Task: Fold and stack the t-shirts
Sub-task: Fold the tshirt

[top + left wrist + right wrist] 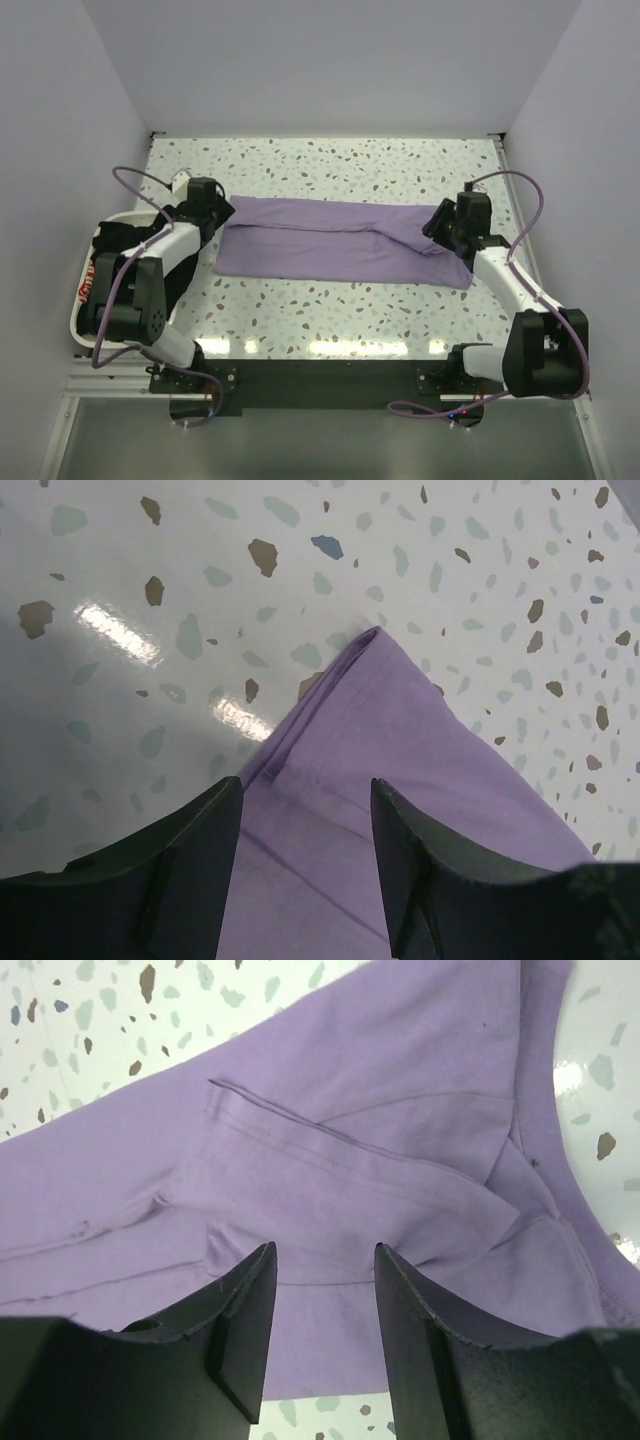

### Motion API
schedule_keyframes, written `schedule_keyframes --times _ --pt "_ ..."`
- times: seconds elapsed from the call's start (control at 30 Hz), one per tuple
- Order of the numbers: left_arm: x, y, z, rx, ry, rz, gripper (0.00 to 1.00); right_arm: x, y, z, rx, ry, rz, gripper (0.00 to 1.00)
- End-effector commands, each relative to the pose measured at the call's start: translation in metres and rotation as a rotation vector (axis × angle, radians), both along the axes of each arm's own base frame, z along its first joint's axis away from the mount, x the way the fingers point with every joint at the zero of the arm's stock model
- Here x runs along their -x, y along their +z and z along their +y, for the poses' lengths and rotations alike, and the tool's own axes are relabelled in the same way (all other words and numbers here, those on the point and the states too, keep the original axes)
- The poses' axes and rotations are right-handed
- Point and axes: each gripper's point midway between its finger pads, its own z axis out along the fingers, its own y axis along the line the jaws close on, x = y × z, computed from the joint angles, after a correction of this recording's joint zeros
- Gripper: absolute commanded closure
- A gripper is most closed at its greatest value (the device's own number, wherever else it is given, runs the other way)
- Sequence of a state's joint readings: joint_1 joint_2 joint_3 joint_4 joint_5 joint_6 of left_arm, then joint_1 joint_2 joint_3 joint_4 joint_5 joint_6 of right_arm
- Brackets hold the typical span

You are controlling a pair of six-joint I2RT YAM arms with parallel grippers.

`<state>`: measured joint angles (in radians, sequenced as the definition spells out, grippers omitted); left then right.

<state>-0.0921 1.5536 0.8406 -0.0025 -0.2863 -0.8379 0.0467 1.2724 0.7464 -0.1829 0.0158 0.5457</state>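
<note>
The lavender t-shirt (pixel 340 240) lies folded into a long band on the table (pixel 330 165), its long axis running left to right between the two arms. The left end effector (pixel 305 800) is at the shirt's left corner, fingers spread above the cloth. The right end effector (pixel 320 1260) is over the right end, also spread and not pinching the fabric.

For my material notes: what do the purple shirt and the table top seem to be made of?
Purple shirt: soft knit cloth, probably cotton, matte; stitched hems and soft creases show.
Table top: hard, glossy speckled surface like terrazzo, perhaps only a printed laminate; lamp glare reflects on it.
</note>
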Motion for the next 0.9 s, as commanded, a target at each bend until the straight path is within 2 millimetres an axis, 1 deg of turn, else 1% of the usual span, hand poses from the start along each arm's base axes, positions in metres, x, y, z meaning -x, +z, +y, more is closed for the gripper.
schedule_keyframes --times 0.0,0.03,0.07,0.1,0.13,0.17,0.2,0.23,0.27,0.3,0.33,0.4,0.63,0.77,0.8,0.87 --pt "-0.015 0.022 -0.011 -0.026 0.019 -0.021 0.41 -0.012 0.028 0.001 0.03 0.022 -0.059 0.52" --pt "-0.021 0.028 -0.012 -0.045 0.031 -0.026 0.41 -0.015 0.028 0.002 0.034 0.031 -0.057 0.52" --pt "-0.017 0.021 -0.019 -0.056 0.025 0.017 0.41 -0.017 0.024 0.003 0.036 0.035 -0.04 0.52" --pt "-0.017 0.01 -0.022 -0.051 0.039 0.05 0.41 -0.021 0.027 0.007 0.032 0.045 -0.047 0.52" --pt "-0.019 0.011 -0.024 -0.054 0.045 0.054 0.41 -0.024 0.028 0.009 0.032 0.051 -0.052 0.52" --pt "-0.017 0.005 -0.029 -0.056 0.04 0.077 0.41 -0.027 0.025 0.011 0.03 0.056 -0.046 0.52" --pt "-0.017 -0.003 -0.031 -0.052 0.052 0.096 0.41 -0.031 0.029 0.015 0.031 0.065 -0.057 0.52" --pt "-0.018 -0.004 -0.032 -0.054 0.062 0.099 0.41 -0.033 0.029 0.016 0.029 0.068 -0.054 0.52" --pt "-0.015 -0.008 -0.034 -0.056 0.063 0.12 0.41 -0.033 0.027 0.019 0.036 0.075 -0.042 0.52" --pt "-0.014 -0.015 -0.036 -0.051 0.074 0.138 0.41 -0.036 0.03 0.02 0.036 0.076 -0.048 0.52" --pt "-0.016 -0.014 -0.036 -0.051 0.081 0.137 0.41 -0.035 0.03 0.021 0.038 0.081 -0.047 0.52" --pt "-0.013 -0.021 -0.038 -0.057 0.093 0.163 0.41 -0.032 0.026 0.021 0.045 0.082 -0.037 0.52" --pt "-0.01 -0.026 -0.034 -0.078 0.126 0.189 0.43 -0.017 0.011 0.018 0.042 0.063 0.002 0.51" --pt "-0.014 -0.023 -0.036 -0.075 0.118 0.172 0.43 -0.008 0.003 0.014 0.051 0.048 0.015 0.46" --pt "-0.015 -0.024 -0.036 -0.077 0.114 0.172 0.43 -0.007 0.003 0.014 0.053 0.047 0.017 0.42" --pt "-0.019 -0.022 -0.038 -0.075 0.099 0.159 0.44 -0.006 -0.001 0.012 0.06 0.045 0.024 0.4"
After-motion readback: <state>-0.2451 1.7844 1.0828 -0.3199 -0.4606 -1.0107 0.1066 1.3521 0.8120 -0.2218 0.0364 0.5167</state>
